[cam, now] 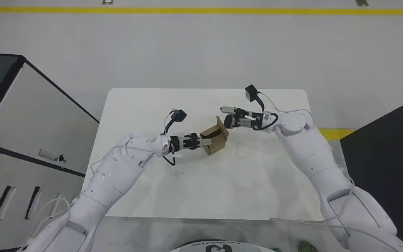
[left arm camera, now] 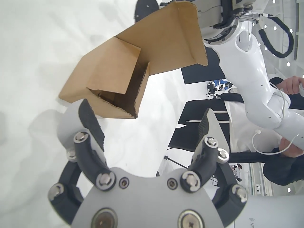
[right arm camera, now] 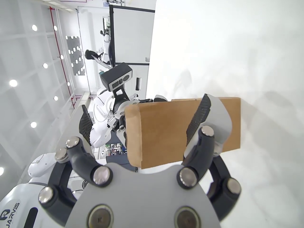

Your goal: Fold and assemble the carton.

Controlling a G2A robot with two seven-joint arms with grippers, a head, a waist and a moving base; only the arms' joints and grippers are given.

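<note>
The brown corrugated-cardboard carton (cam: 214, 140) is sitting approx. mid-table, half formed. Its body is standing upright, its open mouth is facing up, and one long flap (left arm camera: 171, 39) is standing up at the far-right end. Its long axis is running near-left to far-right, i.e. along the line btw the two grippers, so each arm is facing one end.

The right gripper (right arm camera: 144, 110) is hovering at the far-right end w/ its fingers spread wide. The long flap is lying between them, one pad (right arm camera: 201, 117) is showing in front of the flap's face, and the other finger is well apart from its edge, so nothing is being clamped. The left gripper (left arm camera: 146, 105) is hovering at the near-left end, also wide open and holding nothing. The corner of the mouth is lying between its fingers, w/ one pad (left arm camera: 91, 119) just beside the cut edge (touching or not, can't tell).

The R arm is looking nearer to the flap, so the next fold is probably turning on that flap going over toward near-left, w/ the L arm bracing the body.

The white table top (cam: 264, 183) is looking smooth, so a light box is likely sliding if pushed unbraced. Around it, a grey floor (cam: 201, 50) is showing, w/ a yellow line (cam: 201, 10) at the far side and a dark partition (cam: 378, 148) at right.
</note>
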